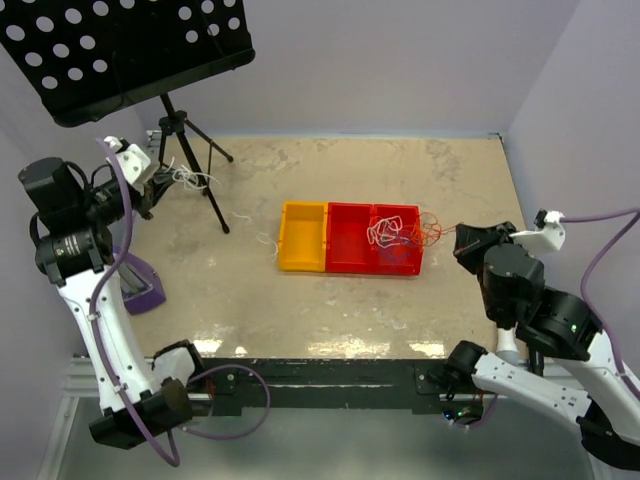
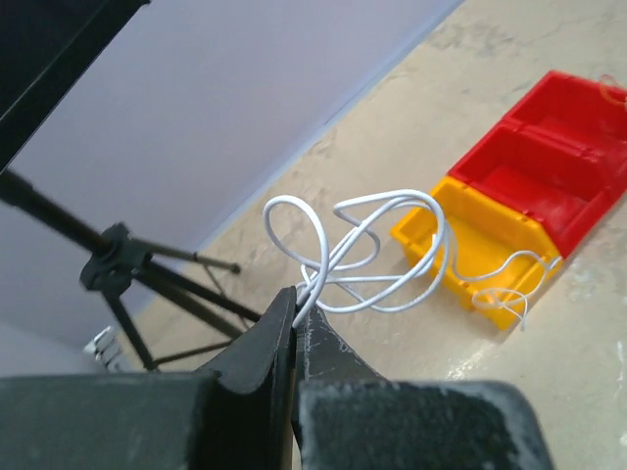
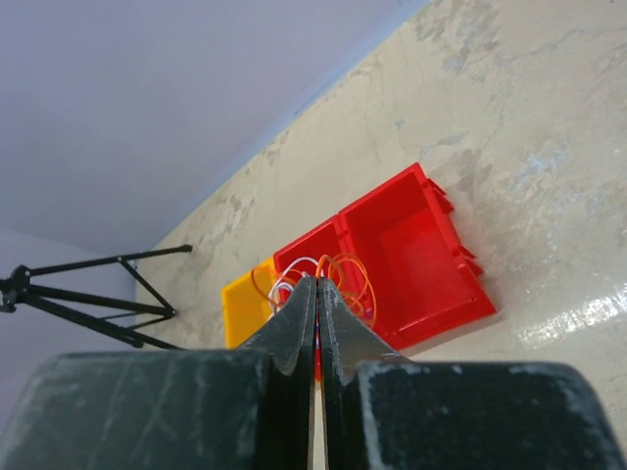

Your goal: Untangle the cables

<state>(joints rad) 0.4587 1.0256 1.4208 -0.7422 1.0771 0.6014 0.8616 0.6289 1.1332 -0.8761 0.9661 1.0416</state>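
Note:
The cables lie in two groups. My left gripper [image 1: 163,183], raised at the far left beside the tripod, is shut on a white cable [image 2: 377,245]; its loops hang from the fingertips [image 2: 315,323] and a loose end trails over the yellow bin [image 2: 470,250]. A tangle of white and red-orange cables [image 1: 395,235] sits over the right red bin [image 1: 405,268]. My right gripper [image 1: 462,240], just right of that bin, is shut with red-orange cable loops [image 3: 351,279] starting at its tips [image 3: 316,284]. A white strand [image 3: 292,266] shows just left of them.
Three bins stand in a row mid-table: yellow [image 1: 303,240], red [image 1: 348,240] and the right red one. A black music stand [image 1: 130,50] on a tripod [image 1: 205,160] stands at the far left. A purple object [image 1: 140,288] lies by the left arm.

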